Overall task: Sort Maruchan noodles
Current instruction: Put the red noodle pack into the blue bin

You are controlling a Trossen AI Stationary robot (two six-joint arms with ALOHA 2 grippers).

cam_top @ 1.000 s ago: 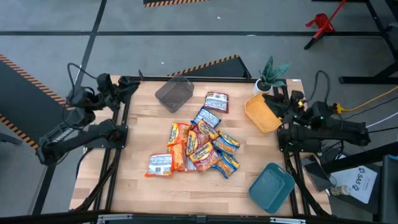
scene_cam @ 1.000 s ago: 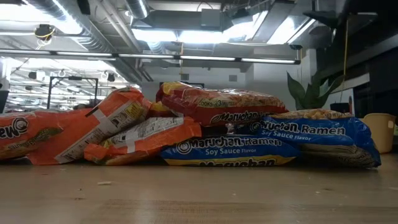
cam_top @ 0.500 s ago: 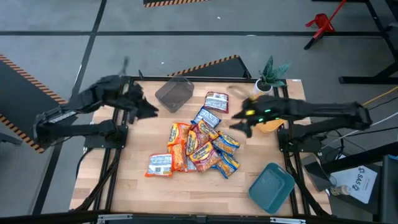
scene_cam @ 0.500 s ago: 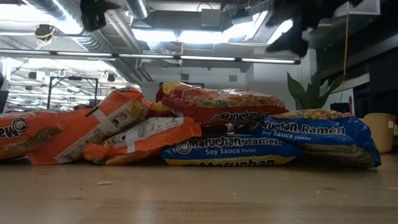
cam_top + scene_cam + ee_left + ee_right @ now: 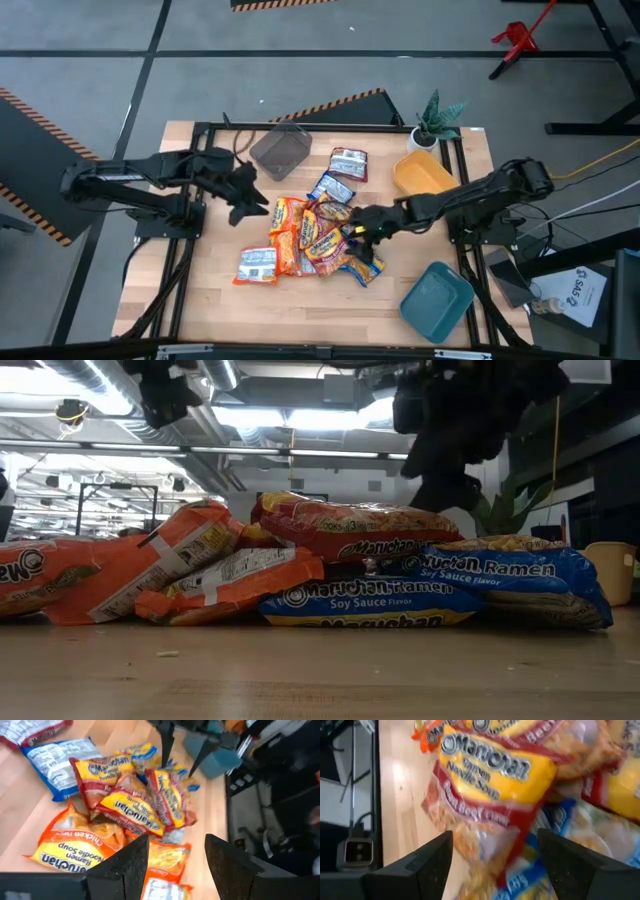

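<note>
The Maruchan noodle packets lie in a loose heap (image 5: 322,238) at the table's middle, orange, red-yellow and blue ones overlapping. Apart from it lie a white-silver packet (image 5: 348,163), a blue-white one (image 5: 332,188) and another (image 5: 257,264) at the near left. My left gripper (image 5: 248,196) hovers open just left of the heap, its fingers (image 5: 125,865) partway apart. My right gripper (image 5: 360,226) hangs open over the heap's right part, above a red-yellow packet (image 5: 495,775). The left wrist view shows the right gripper (image 5: 181,747) across the heap.
A grey container (image 5: 280,151) stands at the far edge, a yellow one (image 5: 420,176) at far right beside a small plant (image 5: 436,118), a teal one (image 5: 437,297) at the near right corner. Bare wood (image 5: 230,300) lies near and left of the heap.
Both arms have swung in from the table's side edges toward the heap. The left gripper has moved right and toward the near edge. The right gripper has moved left and come down over the heap's right part. The packets have not moved.
</note>
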